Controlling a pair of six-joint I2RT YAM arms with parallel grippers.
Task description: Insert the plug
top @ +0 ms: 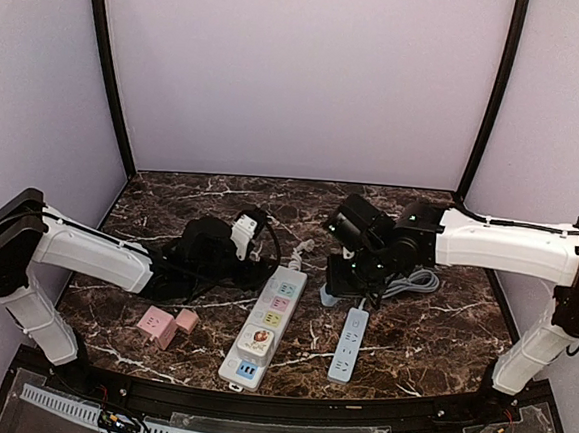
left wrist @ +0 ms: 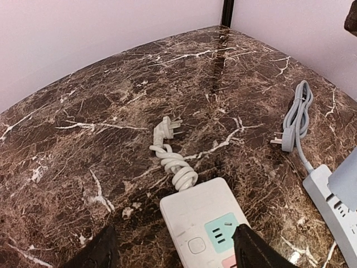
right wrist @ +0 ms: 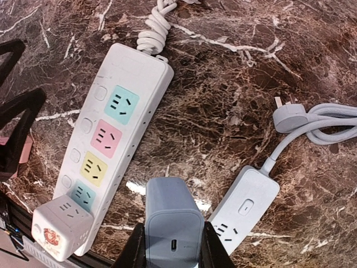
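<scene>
Finding one: my right claw (right wrist: 173, 247) is clamped on the grey-blue charger (right wrist: 173, 215), one finger on each flank, with its port face towards the wrist camera. Its prongs are hidden from view.

Finding two: the charger hangs above bare marble, seated in nothing. The coloured strip (right wrist: 111, 134) lies to the claw's left and the slim white strip (right wrist: 245, 204) is just beside it on the other side.

Finding three: my left claw (left wrist: 178, 252) stands open and holds nothing, its fingers straddling the cord end of the coloured strip.

Assessment: pick-up complete. Carrying to a socket, aligning the prongs and pressing home are outstanding. I cannot tell which strip is intended.
</scene>
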